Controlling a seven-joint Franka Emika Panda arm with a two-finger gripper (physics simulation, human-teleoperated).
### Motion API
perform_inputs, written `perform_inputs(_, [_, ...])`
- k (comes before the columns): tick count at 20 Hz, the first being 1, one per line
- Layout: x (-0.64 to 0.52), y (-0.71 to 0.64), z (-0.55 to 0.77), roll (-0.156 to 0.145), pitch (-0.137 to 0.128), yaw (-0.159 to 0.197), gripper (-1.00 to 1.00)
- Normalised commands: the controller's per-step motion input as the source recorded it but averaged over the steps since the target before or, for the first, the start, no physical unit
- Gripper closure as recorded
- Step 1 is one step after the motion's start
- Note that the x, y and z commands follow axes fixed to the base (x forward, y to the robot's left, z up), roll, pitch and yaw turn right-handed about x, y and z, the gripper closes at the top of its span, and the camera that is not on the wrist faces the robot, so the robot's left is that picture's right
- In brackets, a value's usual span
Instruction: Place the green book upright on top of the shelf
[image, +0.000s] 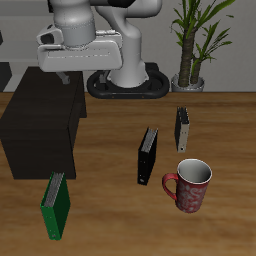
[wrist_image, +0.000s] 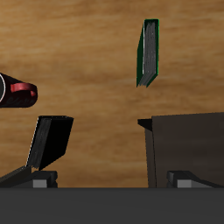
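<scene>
The green book (image: 55, 206) stands untouched near the table's front edge, beside the shelf (image: 38, 130). The gripper (image: 62, 73), apparently released and empty, must be lowered onto it.

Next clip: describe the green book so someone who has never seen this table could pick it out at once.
Start at the shelf, the big dark boxy cabinet on the wooden table. Just in front of it, nearer the table's front edge, the green book stands upright by itself. It is the only bright green item; the black book and the grey book stand farther off, near the red mug.
</scene>
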Motion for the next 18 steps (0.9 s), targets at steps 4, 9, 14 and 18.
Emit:
perform_inputs(4, [0.3, -0.4, 0.13, 0.016, -0.026, -0.004, -1.0])
perform_inputs(9, [0.28, -0.34, 0.05, -0.027, -0.023, -0.012, -1.0])
perform_inputs(14, [0.28, -0.23, 0.07, -0.015, -0.036, -0.022, -1.0])
perform_inputs(18, [0.32, -0.17, 0.02, -0.003, -0.041, 0.023, -1.0])
